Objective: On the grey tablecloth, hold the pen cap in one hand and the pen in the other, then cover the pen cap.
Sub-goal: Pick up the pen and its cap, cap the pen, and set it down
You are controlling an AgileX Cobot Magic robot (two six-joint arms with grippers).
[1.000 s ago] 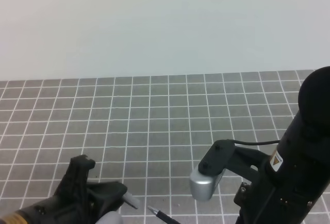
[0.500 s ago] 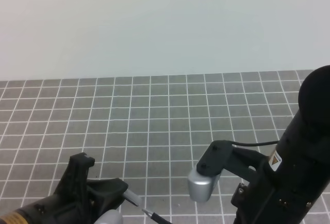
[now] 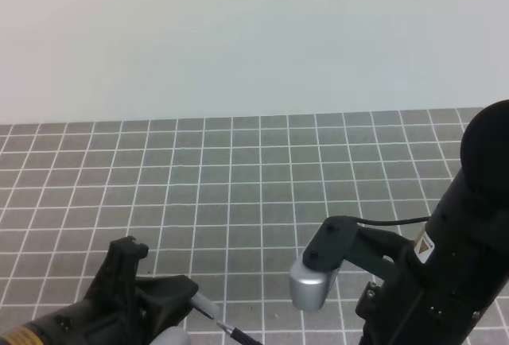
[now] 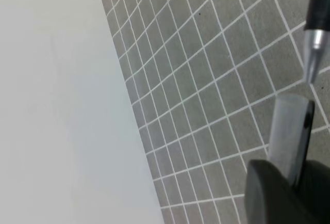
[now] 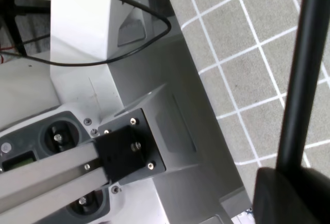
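Observation:
My left gripper (image 3: 188, 297) at the bottom left is shut on the pen cap (image 3: 203, 307), a short greyish tube with a dark clip. In the left wrist view the pen cap (image 4: 290, 133) sticks out from my black finger (image 4: 273, 195). The pen's (image 4: 314, 48) silver tip points at the cap's open end, a small gap apart and slightly off its axis. From above, only the pen's (image 3: 232, 331) front end shows at the bottom edge. The right gripper (image 5: 291, 185) is shut on the pen (image 5: 304, 74), a thin black stick. All hang over the grey tablecloth (image 3: 238, 178).
The right arm's black body (image 3: 453, 265) and silver wrist camera (image 3: 310, 288) fill the lower right. The robot's white and grey base (image 5: 134, 126) stands at the cloth's near edge. A pale wall (image 3: 254, 35) rises behind the cloth.
The right arm has shifted a little left, bringing the pen tip closer to the cap. The left gripper and cap have barely moved.

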